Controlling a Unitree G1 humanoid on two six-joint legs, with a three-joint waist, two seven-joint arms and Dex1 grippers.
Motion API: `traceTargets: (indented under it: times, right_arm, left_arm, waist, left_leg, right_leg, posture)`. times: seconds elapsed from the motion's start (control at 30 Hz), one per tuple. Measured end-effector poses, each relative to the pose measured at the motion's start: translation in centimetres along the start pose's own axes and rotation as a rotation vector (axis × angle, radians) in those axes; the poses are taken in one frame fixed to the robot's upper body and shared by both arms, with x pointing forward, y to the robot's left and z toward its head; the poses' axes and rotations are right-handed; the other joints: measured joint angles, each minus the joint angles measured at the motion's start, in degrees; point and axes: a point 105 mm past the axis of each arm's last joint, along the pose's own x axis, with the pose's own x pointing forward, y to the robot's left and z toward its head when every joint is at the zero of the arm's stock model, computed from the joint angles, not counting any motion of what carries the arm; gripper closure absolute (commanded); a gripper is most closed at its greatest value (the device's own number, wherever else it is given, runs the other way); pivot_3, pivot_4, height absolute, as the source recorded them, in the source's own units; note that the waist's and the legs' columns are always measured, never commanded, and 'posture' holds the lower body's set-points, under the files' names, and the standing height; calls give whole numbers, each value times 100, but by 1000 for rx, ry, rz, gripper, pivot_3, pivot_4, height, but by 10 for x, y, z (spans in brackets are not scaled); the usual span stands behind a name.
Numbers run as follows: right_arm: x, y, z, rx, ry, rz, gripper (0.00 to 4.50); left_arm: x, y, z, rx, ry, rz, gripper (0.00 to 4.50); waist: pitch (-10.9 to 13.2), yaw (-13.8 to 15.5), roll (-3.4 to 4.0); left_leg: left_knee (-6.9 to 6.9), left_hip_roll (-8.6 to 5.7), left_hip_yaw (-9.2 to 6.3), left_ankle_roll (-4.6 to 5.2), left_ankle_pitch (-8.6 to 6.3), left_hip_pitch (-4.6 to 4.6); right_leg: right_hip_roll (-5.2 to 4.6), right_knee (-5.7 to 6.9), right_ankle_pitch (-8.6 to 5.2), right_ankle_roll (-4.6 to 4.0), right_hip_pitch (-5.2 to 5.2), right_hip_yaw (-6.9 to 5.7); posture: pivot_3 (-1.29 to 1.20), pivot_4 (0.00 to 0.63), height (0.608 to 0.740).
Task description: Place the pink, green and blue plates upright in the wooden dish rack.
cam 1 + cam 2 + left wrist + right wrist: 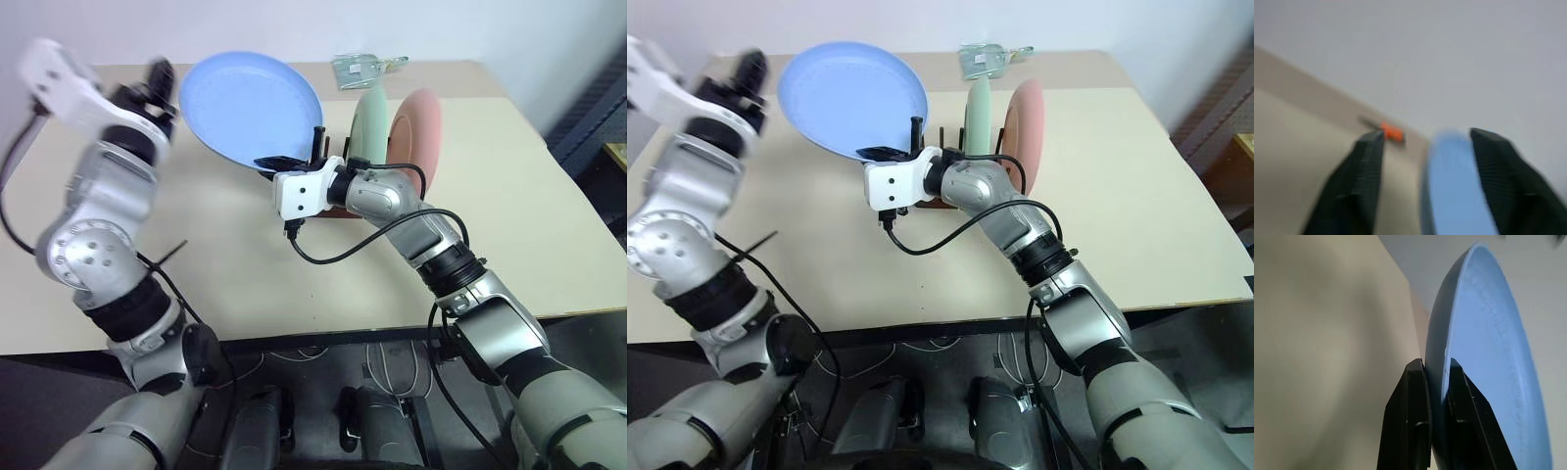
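Step in hand: the last plate. The right gripper [1436,382] is clenched on the lower rim of the blue plate [250,103], one finger on each face. The plate hangs tilted above the desk [509,215], just beside the wooden rack [939,201] on the robot's left side of it, and is not yet in any slot.

The left gripper [1422,142] is raised off to the left, fingers apart and grasping nothing; in its wrist view the plate's blue rim shows in the gap between the fingers, but I cannot tell whether they touch it. This looks like a hand-over, with the plate now carried by the right arm alone.

The green plate [369,122] and the pink plate [416,132] stand on edge in the rack, side by side, pink farther to the robot's right. The rack is mostly hidden behind the right wrist.

Next move, as I judge it: turn the blue plate fully on edge, line it up with a free slot on the open side of the green plate, and lower it between the pegs without knocking the green one.

Count:
- plates: three (one blue, one green, one pink)
- racks: one
- grippers: two
- a small greenish object [358,67] at the far edge of the desk: one, kind unclear
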Motion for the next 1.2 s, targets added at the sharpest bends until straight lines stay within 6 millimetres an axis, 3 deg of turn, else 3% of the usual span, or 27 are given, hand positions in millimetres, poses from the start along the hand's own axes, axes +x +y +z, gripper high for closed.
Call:
traceTargets:
  times: [0.1, 0.17, 0.23, 0.37, 0.47, 0.57, 0.8, 1.2]
  right_arm:
    - [-7, -13, 3, 118, -23, -62, 4500]
    - [-12, -32, 13, 280, -71, -141, 4500]
    - [-20, -57, 27, 483, -149, -235, 4500]
    - [-35, -85, 51, 885, -272, -289, 4500]
    - [-39, -86, 46, 1173, -255, -338, 4500]
    - [-39, -78, 33, 1398, -185, -389, 4500]
    - [-45, -67, 12, 1556, -35, -478, 4500]
    - [-49, -63, -13, 1747, 46, -608, 4500]
  left_arm:
    - [2, 38, 32, 169, -123, 145, 1758]
    - [-1, 60, 34, 355, -127, 199, 1758]
    - [-4, 75, 11, 509, -46, 190, 1758]
    - [-28, 92, -80, 741, 224, 48, 1758]
    - [-47, 84, -124, 764, 315, -57, 1758]
    - [-55, 67, -141, 717, 318, -134, 1758]
    - [-63, 58, -152, 675, 339, -197, 1758]
    - [-65, 54, -157, 668, 347, -234, 1758]
  waist:
    - [1, -9, 2]
    - [2, 7, 4]
    - [1, 47, 6]
    - [-5, 87, -1]
    - [-5, 45, -1]
    - [-4, 25, 1]
    - [-5, 18, 6]
    - [-5, 20, 6]
  left_leg:
    - [-4, 3, 2, -3, 2, 1]
    - [-5, 3, 3, -3, 2, 0]
    - [-4, 3, -1, -3, 1, -1]
    - [-3, -6, -14, -19, -10, -7]
    - [-6, -6, -9, -23, -11, -17]
    - [-15, -2, 0, -26, -6, -22]
    - [-19, 0, 20, -8, 3, -21]
    - [-19, 0, 21, -5, 3, -22]
  right_leg:
    - [17, 4, 0, -2, -1, -1]
    - [18, 5, 0, -2, -1, -1]
    - [17, 5, 0, -3, 2, -1]
    - [-7, 1, 0, -3, 4, -1]
    - [-15, 6, 0, -10, -26, 5]
    - [-14, 18, -5, -22, -44, 6]
    - [-8, 22, -5, -22, -53, 9]
    - [-2, 23, -5, -22, -53, 10]
  posture:
    - [0, 150, 740]
    - [0, 150, 740]
    - [0, 150, 740]
    - [0, 150, 740]
    - [0, 150, 740]
    - [0, 150, 740]
    - [0, 150, 740]
    - [0, 150, 740]
